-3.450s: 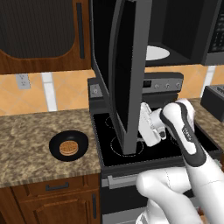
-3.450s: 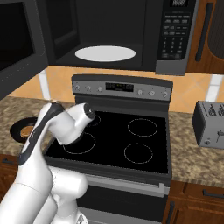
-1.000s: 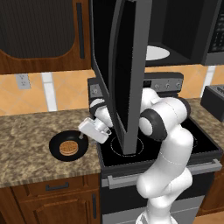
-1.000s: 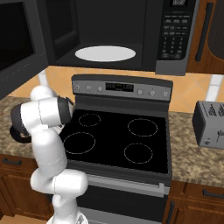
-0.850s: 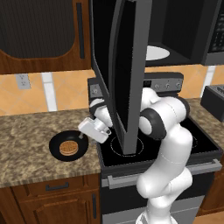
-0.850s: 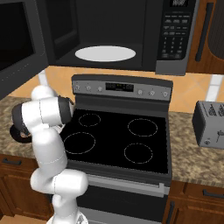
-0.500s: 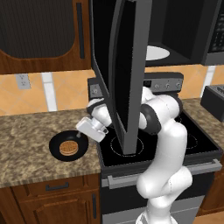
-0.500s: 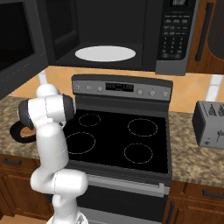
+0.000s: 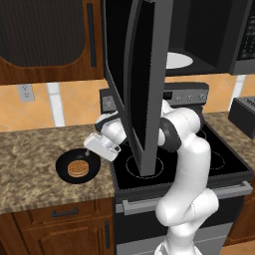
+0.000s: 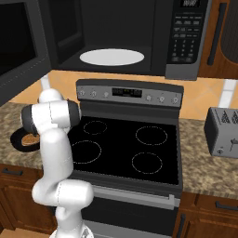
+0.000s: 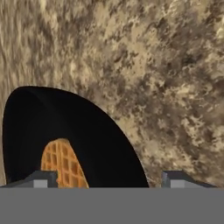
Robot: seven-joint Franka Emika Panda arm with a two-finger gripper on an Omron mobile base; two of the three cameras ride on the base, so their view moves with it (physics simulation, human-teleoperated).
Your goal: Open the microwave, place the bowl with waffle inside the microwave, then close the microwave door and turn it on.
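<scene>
Microwave door (image 9: pixel 142 74) stands open. The bowl (image 9: pixel 77 168) with waffle (image 9: pixel 77 168) rests on the bench (image 9: pixel 30 164) beside the stove; the end effector (image 9: pixel 89 154), fingers apart, hovers at its rim. Loading, closing and starting remain.

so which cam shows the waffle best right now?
Left base view: the waffle sits whole and unblocked in the bowl. Hand view shows its grid closest, but its lower part is cut off at the bottom. Right base view shows a sliver behind the arm.
</scene>
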